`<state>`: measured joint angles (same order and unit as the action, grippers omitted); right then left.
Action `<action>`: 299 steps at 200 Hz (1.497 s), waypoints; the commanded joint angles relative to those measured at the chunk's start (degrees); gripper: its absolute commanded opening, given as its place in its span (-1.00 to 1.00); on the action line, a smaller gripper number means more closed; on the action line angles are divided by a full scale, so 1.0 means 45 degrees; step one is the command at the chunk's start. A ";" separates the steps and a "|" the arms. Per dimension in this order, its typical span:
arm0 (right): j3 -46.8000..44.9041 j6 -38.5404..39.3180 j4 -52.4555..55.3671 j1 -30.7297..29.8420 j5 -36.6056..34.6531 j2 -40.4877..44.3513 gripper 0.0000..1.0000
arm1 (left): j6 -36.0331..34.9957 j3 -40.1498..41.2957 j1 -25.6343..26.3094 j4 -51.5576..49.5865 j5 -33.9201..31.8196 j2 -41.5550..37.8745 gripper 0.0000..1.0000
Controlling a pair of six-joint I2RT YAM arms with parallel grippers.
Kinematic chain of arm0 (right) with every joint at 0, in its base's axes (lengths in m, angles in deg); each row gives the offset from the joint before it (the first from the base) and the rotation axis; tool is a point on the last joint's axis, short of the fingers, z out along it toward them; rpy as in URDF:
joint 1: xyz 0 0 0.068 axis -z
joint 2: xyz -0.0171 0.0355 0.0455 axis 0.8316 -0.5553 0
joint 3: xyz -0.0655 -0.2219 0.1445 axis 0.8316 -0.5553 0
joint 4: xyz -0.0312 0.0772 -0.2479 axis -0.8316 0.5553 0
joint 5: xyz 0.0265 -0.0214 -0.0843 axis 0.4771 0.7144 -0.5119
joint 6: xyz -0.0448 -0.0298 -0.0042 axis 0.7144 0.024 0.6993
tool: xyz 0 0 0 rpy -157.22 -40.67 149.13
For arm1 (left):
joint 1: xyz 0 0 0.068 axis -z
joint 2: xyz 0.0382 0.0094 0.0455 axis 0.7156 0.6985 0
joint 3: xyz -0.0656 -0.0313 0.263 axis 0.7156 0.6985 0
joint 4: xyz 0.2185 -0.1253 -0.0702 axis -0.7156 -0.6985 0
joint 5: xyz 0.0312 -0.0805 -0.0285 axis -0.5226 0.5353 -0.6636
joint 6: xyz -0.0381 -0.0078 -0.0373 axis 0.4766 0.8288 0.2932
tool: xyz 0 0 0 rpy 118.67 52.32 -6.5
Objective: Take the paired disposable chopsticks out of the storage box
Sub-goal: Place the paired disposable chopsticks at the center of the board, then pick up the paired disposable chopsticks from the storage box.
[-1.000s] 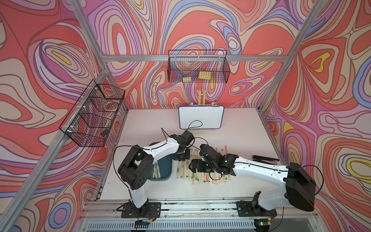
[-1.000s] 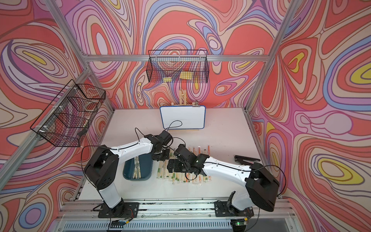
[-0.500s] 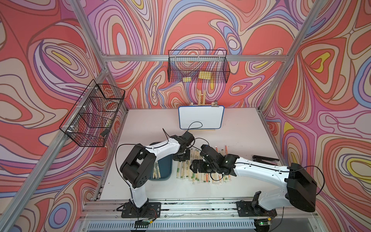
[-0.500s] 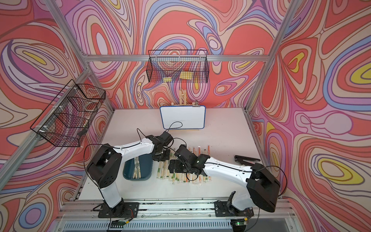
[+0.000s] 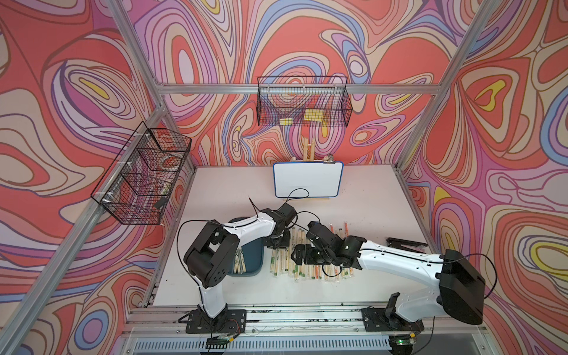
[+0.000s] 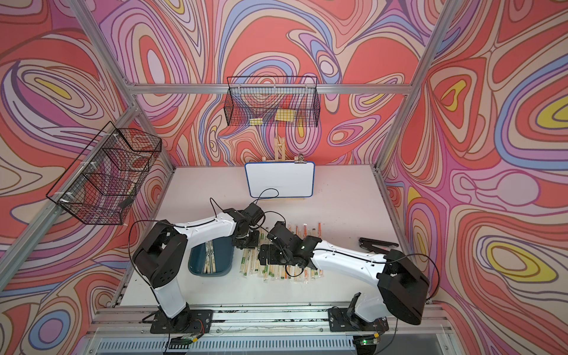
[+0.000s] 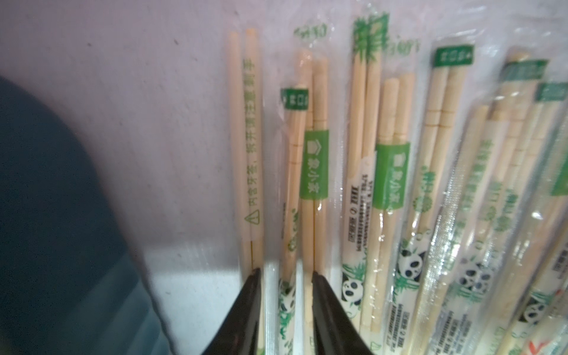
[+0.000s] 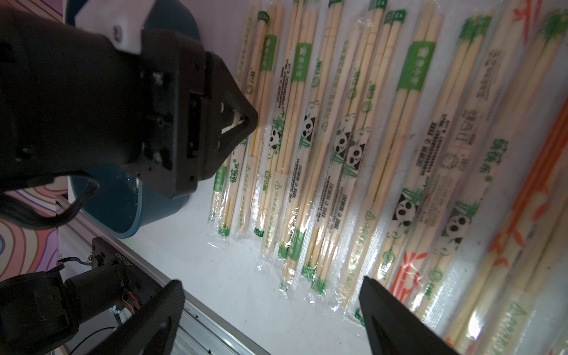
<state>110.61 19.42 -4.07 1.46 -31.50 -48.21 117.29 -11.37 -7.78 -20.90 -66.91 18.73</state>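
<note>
The dark teal storage box (image 5: 253, 261) (image 6: 222, 255) lies at the table's left under my left arm, with a few paired disposable chopsticks (image 5: 239, 262) in it. Many more sleeved pairs (image 5: 307, 266) (image 8: 353, 138) lie in a row on the table to its right. My left gripper (image 5: 278, 242) (image 7: 287, 276) points down at the row's left end beside the box. Its jaws stand a little apart around a panda-printed pair (image 7: 290, 184) that lies on the table. My right gripper (image 5: 299, 255) (image 8: 272, 284) hovers over the row, wide open, with nothing between its fingers.
A whiteboard (image 5: 307, 179) on a wooden easel stands at the back. Black wire baskets hang on the back wall (image 5: 302, 106) and the left wall (image 5: 141, 175). A black flat tool (image 5: 405, 242) lies at the right. The two grippers are close together.
The left gripper's jaws have parted from shut. Both arms stay nearly where they were.
</note>
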 commanded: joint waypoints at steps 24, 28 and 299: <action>0.0093 0.0072 0.0152 0.0039 -0.0150 0.0258 0.90 | -0.0019 -0.0320 0.0053 -0.0455 -0.0265 -0.0979 -0.04; 0.0092 0.0072 0.0152 0.0031 -0.0150 0.0258 0.89 | -0.0017 -0.0365 0.0052 -0.0495 -0.0284 -0.1078 -0.03; 0.2570 0.0599 -0.0609 -0.0050 0.1142 -0.2586 0.87 | 0.0754 0.4271 -0.5563 -0.0711 -0.1510 -0.4469 -0.33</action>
<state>120.51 21.30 -6.38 1.44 -26.62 -58.88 120.50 6.79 -32.15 -26.27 -73.56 -2.69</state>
